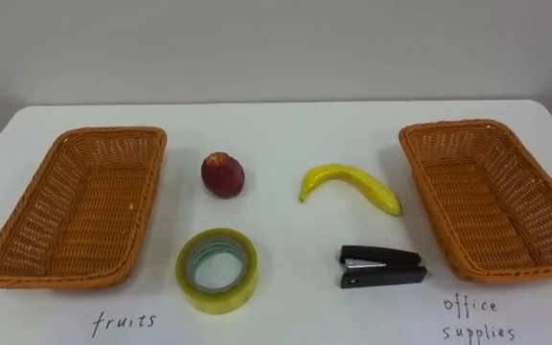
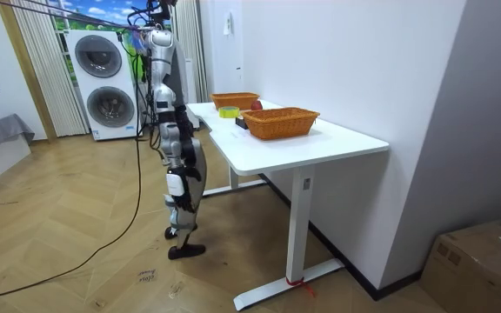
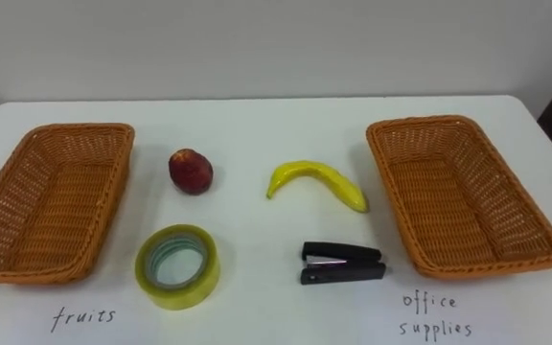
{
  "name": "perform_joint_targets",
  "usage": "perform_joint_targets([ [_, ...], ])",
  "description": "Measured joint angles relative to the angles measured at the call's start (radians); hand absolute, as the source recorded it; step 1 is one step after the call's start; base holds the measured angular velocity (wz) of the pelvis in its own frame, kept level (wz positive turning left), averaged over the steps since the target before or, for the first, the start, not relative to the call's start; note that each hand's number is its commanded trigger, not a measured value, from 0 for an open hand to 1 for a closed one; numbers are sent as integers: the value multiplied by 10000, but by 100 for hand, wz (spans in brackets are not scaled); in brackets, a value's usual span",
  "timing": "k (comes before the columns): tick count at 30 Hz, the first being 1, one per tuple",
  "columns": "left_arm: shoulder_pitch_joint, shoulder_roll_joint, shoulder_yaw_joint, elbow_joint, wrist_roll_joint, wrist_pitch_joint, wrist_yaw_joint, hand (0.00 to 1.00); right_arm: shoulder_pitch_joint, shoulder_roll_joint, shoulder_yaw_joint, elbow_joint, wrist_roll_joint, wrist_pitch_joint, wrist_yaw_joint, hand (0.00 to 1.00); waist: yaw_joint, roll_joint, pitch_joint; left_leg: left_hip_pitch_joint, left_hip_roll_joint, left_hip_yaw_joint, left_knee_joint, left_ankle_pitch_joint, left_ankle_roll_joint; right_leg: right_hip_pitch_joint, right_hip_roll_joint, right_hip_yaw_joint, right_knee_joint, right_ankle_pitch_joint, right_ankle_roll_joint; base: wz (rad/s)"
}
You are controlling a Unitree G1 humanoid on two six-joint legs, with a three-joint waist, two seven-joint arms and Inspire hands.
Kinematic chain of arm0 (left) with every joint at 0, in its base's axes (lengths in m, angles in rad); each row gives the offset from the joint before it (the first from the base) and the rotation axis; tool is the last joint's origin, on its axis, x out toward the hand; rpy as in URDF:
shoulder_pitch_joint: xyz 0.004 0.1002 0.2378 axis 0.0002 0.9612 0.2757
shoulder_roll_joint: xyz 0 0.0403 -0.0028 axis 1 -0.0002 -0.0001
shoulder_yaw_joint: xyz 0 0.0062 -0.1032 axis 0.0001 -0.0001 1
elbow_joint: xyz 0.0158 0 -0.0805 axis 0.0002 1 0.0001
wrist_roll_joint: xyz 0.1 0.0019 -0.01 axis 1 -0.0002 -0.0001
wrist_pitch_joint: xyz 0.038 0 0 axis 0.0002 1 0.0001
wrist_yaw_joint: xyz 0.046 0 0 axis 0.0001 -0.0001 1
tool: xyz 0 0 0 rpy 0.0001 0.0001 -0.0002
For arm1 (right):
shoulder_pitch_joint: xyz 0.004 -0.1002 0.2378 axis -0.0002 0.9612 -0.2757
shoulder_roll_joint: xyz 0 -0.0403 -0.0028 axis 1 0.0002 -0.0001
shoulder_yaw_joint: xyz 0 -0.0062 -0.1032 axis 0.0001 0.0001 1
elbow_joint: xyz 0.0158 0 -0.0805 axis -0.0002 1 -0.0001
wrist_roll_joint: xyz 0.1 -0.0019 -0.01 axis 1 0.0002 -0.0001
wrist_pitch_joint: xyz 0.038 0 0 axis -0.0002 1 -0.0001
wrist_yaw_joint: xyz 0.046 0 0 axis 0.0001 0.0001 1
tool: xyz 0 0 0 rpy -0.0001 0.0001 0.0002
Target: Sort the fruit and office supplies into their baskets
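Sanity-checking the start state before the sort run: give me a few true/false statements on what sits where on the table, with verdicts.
1. Both baskets are empty. True: the left basket and the right basket hold nothing.
2. The banana lies in the right basket. False: the banana lies on the table, just left of that basket.
3. The tape roll sits nearer the robot than the red fruit. True: the tape roll lies in front of the red fruit.
4. The stapler touches the banana. False: the stapler lies apart from it, nearer the robot.
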Motion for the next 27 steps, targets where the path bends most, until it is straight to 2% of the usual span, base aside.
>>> perform_joint_targets([
  [5,22,25,95,-185,-3,-41,15,0,37,-3,-998,-108,1034,181,-423,0,-174,-80,-16,3,9,189,-7,-14,14,-27,-6,25,7,10,19,-1],
  [6,23,80,99,-188,-4,-145,39,0,9,-31,-1050,-209,1262,177,-574,0,-207,-110,-13,7,16,264,-7,-14,14,-30,-5,38,13,12,22,-4],
  [9,22,146,167,-195,-7,-397,234,0,-91,-226,-1265,-273,1654,121,-859,0,-232,-145,-5,12,13,282,-8,-20,23,-58,-2,114,11,27,43,-6],
  [15,85,223,376,-191,-20,-568,296,0,-101,-430,-1472,-553,2302,-136,-1373,0,-249,-133,1,-9,7,287,-33,-74,95,-128,22,303,-4,43,87,-6],
  [19,184,225,494,-296,-252,-634,306,0,-29,-431,-2549,-1221,2549,-130,-1905,0,-329,-200,-22,14,-5,375,-82,-75,95,-153,6,342,0,52,102,-6],
  [20,231,220,556,-364,-277,-638,324,0,-25,-435,-2689,-1421,2635,-142,-2027,0,-368,-188,-6,9,-4,384,-82,-75,96,-157,6,342,0,52,102,-4],
  [22,267,221,711,-524,-410,-649,508,0,-76,-492,-3102,-2093,2883,-346,-2531,0,-534,-271,-6,-38,-2,426,-79,-74,96,-216,7,340,22,50,103,0],
  [24,327,219,729,-775,-410,-692,558,0,-123,-548,-3310,-2574,2964,-541,-2883,0,-543,-326,4,-71,9,490,-77,-74,96,-302,21,409,85,49,103,-7],
  [27,425,234,719,-909,-503,-974,681,0,-148,-631,-3389,-3640,3090,-803,-3575,0,-568,-369,2,-112,10,517,-86,-75,96,-398,30,497,141,51,109,-6],
])
